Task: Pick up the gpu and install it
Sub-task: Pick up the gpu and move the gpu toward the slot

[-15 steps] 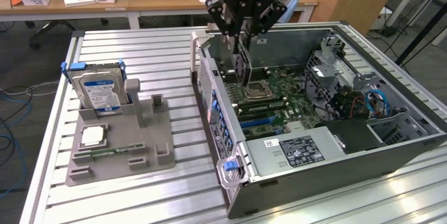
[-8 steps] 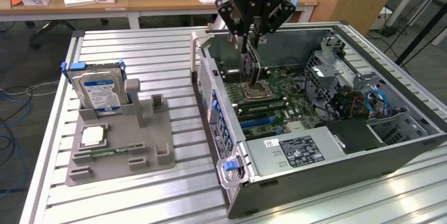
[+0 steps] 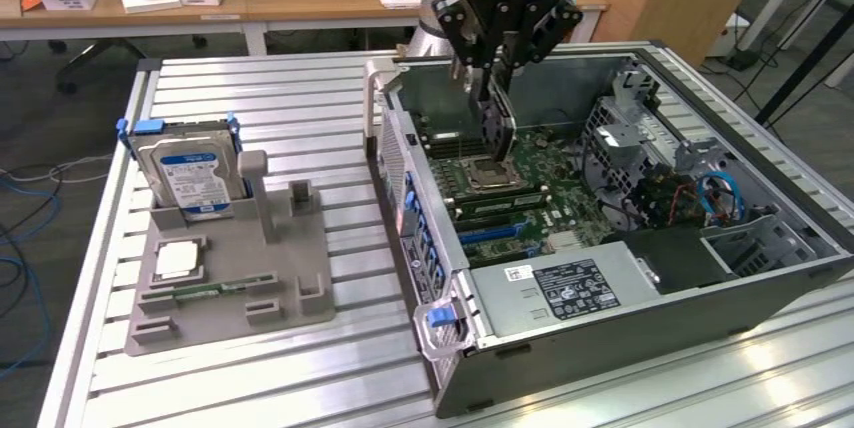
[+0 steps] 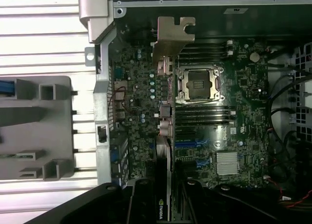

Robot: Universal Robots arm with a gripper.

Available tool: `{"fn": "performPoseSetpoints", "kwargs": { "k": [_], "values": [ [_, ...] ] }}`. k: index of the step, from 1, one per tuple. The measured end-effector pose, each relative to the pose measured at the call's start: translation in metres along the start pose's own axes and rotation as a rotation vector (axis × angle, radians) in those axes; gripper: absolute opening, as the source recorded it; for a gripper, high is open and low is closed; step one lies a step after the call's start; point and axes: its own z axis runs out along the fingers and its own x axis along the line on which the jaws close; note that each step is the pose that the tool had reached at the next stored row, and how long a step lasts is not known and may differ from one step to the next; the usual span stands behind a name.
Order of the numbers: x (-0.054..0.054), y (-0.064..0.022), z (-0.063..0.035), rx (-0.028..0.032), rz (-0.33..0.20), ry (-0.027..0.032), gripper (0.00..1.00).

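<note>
My black two-fingered gripper is clamped on the gpu, a thin dark circuit card with a silvery metal end bracket. I hold it on edge, hanging down from the fingers, because it has to meet the green motherboard edge-first. The card hangs over the open grey metal computer case, well above the square processor socket. Its lower edge does not touch the board.

The exterior view gives me the card's height. It also shows the grey plastic parts holder well off to the exterior view's left on the slatted aluminium table, with the blue-labelled silver hard drive standing in it.

The wrist view adds what that one lacks: the card seen edge-on, just beside the socket, bracket end away from my fingers. It appears to lie crosswise to the blue expansion slot rather than along it.
</note>
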Motion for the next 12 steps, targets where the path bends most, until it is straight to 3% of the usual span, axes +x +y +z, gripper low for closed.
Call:
{"fn": "performPoseSetpoints", "kwargs": {
  "k": [12],
  "values": [
    [-0.027,0.0017,0.0007,-0.0001,0.000,0.0000,0.26]
  ]
}}
